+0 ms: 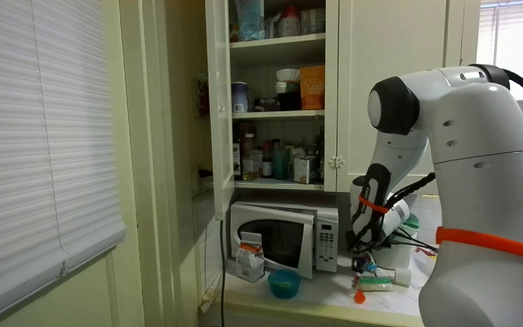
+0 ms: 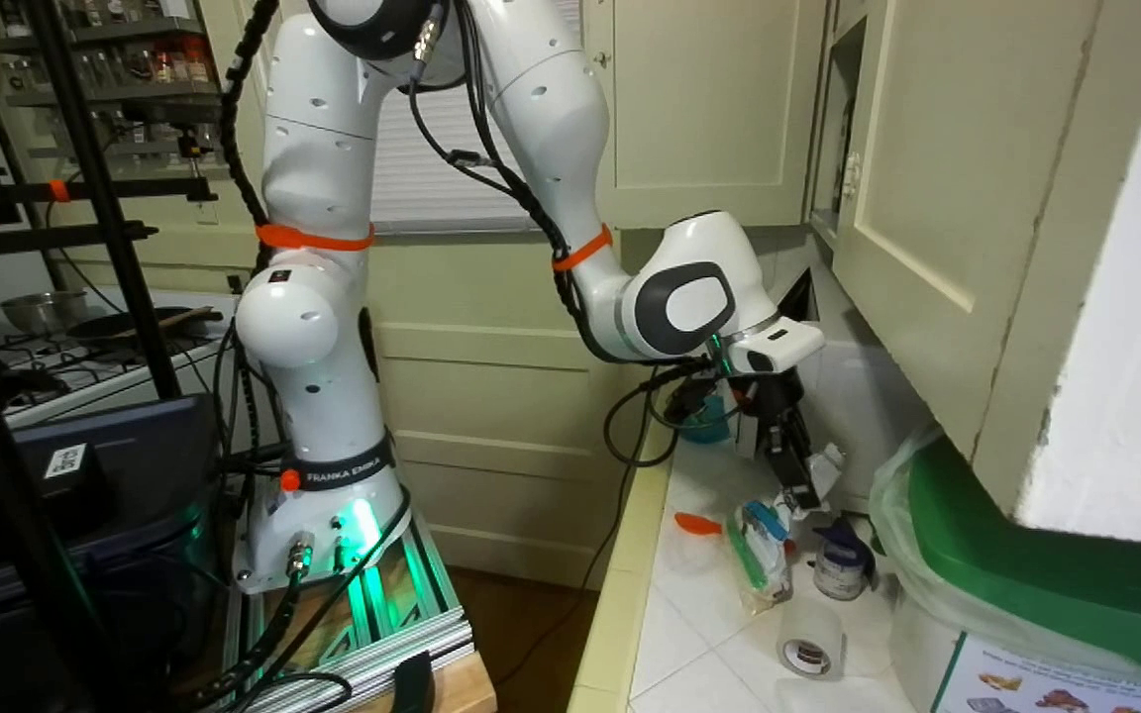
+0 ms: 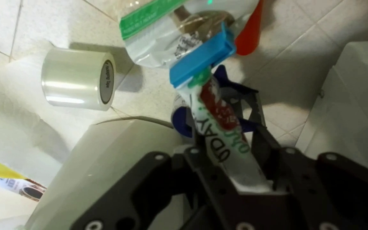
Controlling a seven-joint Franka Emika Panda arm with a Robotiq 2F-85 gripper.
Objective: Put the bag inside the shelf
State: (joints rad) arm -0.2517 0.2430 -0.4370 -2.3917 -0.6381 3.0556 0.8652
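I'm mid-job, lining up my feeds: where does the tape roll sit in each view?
In an exterior view: the tape roll is low, right of centre, just right of the green-edged zip bag.
In an exterior view: the tape roll is near the bottom, right of centre, below the zip bag.
In the wrist view: the tape roll is upper left, left of the zip bag.
Shared landmark: that zip bag.

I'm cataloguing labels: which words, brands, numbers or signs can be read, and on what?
"FRANKA EMIKA": robot base
"Packaging Tape": tape roll
"ODAY", possibly partial: blue-clipped bag
"Ugly": orange pouch
"Mr. Coffee", probably: dark box
Too small or blurred: tub label, green-banded bag, microwave keypad, other lettering.
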